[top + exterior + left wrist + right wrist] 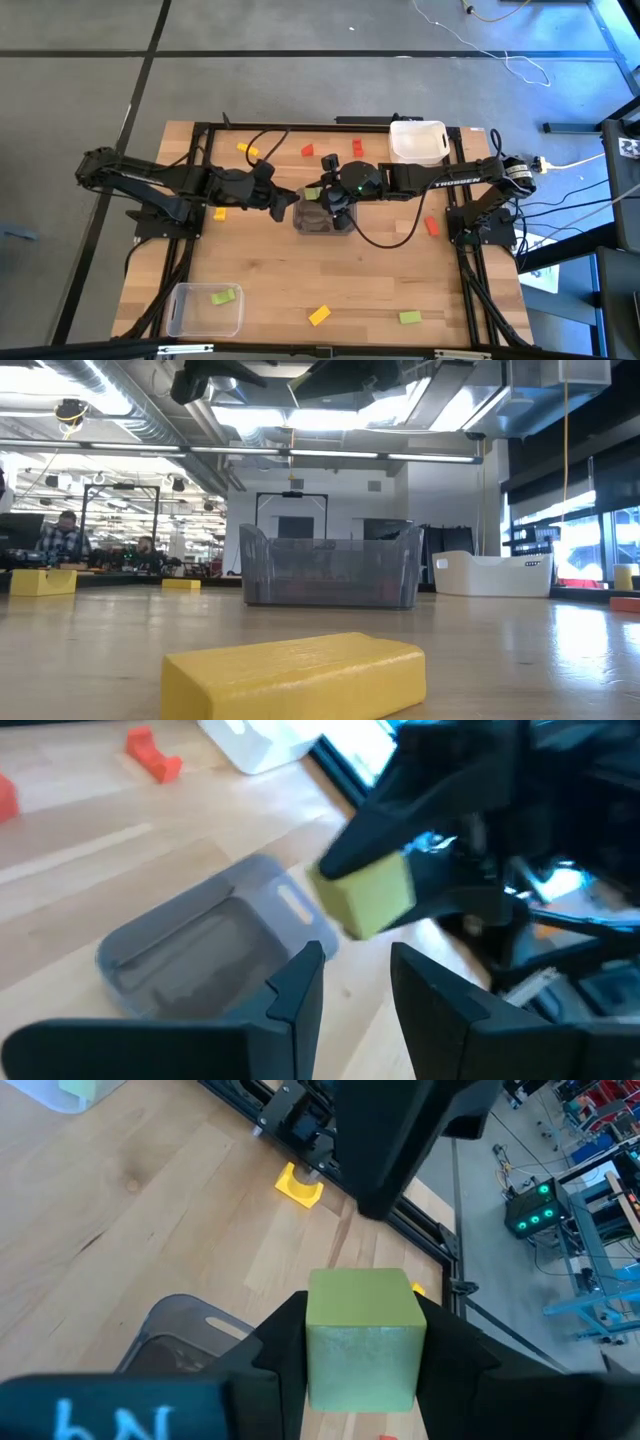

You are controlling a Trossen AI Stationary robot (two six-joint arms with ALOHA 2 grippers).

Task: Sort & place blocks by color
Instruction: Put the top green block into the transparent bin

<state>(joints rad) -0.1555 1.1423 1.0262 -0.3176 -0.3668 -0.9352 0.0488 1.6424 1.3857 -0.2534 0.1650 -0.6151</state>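
Holding a light green block (365, 1338) between our right gripper's (364, 1350) 2 fingers, we have that gripper clamped on it above the grey bin (322, 219) at the table's (300, 290) middle. In the left wrist view the same block (365, 892) hangs beside the bin's (190, 948) rim, pinched in the right gripper (380, 870).

Our left gripper (350, 985) sits just beside the grey bin on its left side, fingers apart with nothing between them; in the high view it shows at (283, 203), close to the right gripper (335, 205).

Other blocks lie spread over the table:
- 1 yellow block (319, 315) and 1 green block (409, 318) near the front edge.
- 1 green block (222, 296) inside the clear bin (180, 310) at the front left corner.
- 1 red block (432, 226) to the right of the grey bin.
- 2 red blocks (307, 151) and 1 yellow block (247, 150) near the back edge.
- 1 yellow block (219, 213) under the left arm.

A white bin (418, 142) stands at the back right.
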